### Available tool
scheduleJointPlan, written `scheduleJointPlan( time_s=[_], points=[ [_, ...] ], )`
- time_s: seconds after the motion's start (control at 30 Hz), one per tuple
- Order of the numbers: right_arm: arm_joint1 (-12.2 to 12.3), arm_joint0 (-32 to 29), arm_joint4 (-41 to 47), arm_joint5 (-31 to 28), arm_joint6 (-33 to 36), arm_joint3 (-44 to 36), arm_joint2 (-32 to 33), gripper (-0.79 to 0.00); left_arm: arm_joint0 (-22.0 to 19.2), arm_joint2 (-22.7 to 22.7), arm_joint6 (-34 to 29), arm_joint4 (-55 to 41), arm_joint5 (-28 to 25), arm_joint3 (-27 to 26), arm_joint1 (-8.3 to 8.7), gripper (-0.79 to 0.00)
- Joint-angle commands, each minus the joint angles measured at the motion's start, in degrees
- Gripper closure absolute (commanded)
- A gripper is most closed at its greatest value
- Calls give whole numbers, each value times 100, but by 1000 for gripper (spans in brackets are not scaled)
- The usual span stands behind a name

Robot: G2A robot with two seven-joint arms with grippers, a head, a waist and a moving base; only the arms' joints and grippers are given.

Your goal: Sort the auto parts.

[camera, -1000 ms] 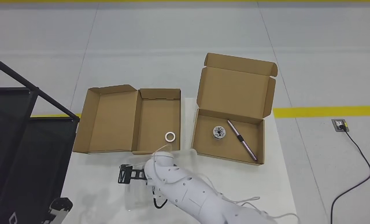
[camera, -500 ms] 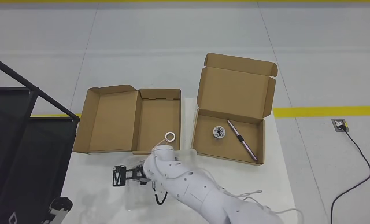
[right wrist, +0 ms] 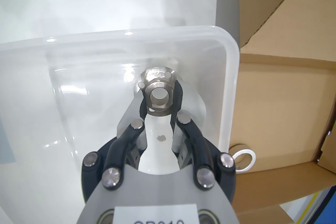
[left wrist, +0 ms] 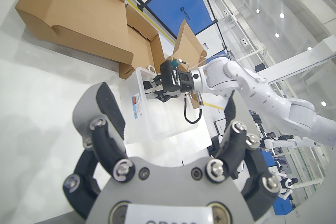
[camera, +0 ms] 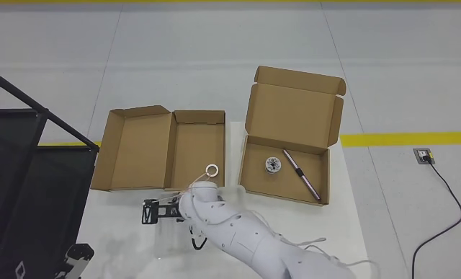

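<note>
My right gripper (right wrist: pixel 158 101) is shut on a small metal flanged bushing (right wrist: pixel 158 97), held inside a clear plastic bin (right wrist: pixel 231 51) near its corner. From above, that gripper (camera: pixel 149 213) sits on the table's left side, just in front of the left cardboard box (camera: pixel 137 149). A white ring (camera: pixel 212 169) lies in that box. The right cardboard box (camera: pixel 317 192) holds a round metal part (camera: pixel 272 164) and a thin rod (camera: pixel 301 174). My left gripper (left wrist: pixel 168 101) is open and holds nothing, low over the table and facing the bin (left wrist: pixel 157 128) and the right gripper (left wrist: pixel 168 83).
A black rack (camera: pixel 29 178) stands off the table's left edge. Both boxes have their lids folded open. The white table (camera: pixel 346 236) has free room in front of the right box.
The right gripper shifted a little to the left, then slightly toward the left box. The boxes and the parts in them stayed put.
</note>
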Motion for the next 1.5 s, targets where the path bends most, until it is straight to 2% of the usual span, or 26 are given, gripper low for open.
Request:
scheduleJointPlan(
  time_s=[0.0, 0.2, 0.4, 0.73, 0.87, 1.0, 1.17, 1.47],
  points=[
    [44, -31, -28, 60, 87, -133, 38, 0, -5, 10, -9, 1, 7, -3, -3, -785],
    [273, -135, -217, 110, 110, -608, 179, 0, -15, 10, -32, 4, 10, -14, -9, -785],
    [608, -286, -402, 196, 229, -1268, 445, 0, -19, -6, -45, -7, -18, 7, -15, -785],
    [1404, -806, -893, -61, 735, -3121, 1233, 0, -56, -8, -99, -37, -6, 58, -19, -785],
    [1751, -1170, -1038, -251, 695, -3905, 1791, 0, -77, 11, -117, -16, -3, 50, -22, -785],
    [1977, -1435, -1086, -410, 554, -4328, 2309, 0, -75, 39, -135, -7, -13, 24, -28, -785],
    [1977, -1417, -924, 21, 893, -4130, 2604, 0, -52, 51, -138, -8, -20, -20, -35, -785],
    [1527, -592, -156, 275, 975, -2525, 2383, 0, -98, 183, -227, 213, 50, -91, -46, -785]
  ],
)
